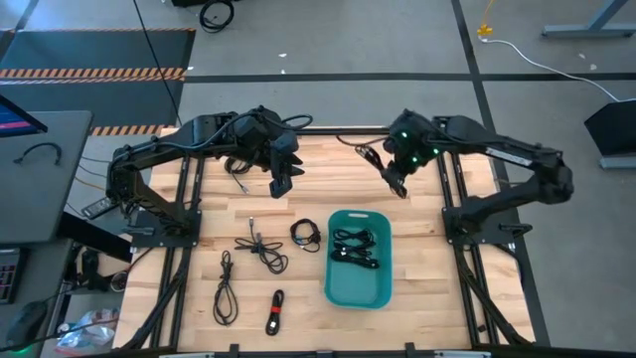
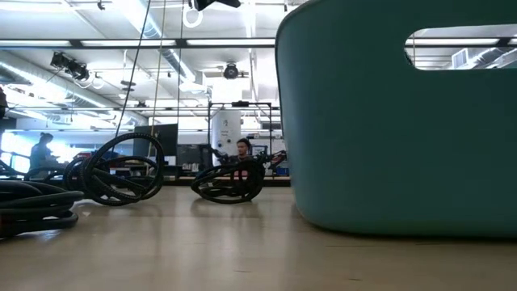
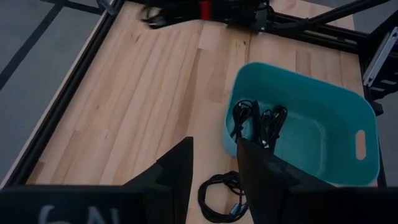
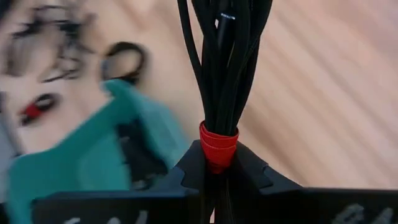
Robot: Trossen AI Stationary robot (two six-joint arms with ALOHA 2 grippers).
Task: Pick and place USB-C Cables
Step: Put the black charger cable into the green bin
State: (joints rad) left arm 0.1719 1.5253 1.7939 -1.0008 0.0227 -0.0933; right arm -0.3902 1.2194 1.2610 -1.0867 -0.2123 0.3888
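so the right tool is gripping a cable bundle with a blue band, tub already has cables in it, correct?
Not quite: the band is red, not blue. The right wrist view shows the right tool shut on a black cable bundle at its red band. The teal tub does hold cables already.

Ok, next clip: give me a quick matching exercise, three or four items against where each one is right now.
Items:
1. right end effector
2. left end effector
3. teal tub
4. cable with a red band on the table

States:
a. holds black cables inside
b. lies near the table's front edge
c. shut on a red-banded cable bundle
d. open, holding nothing

Pairs: 1-c, 2-d, 3-a, 4-b
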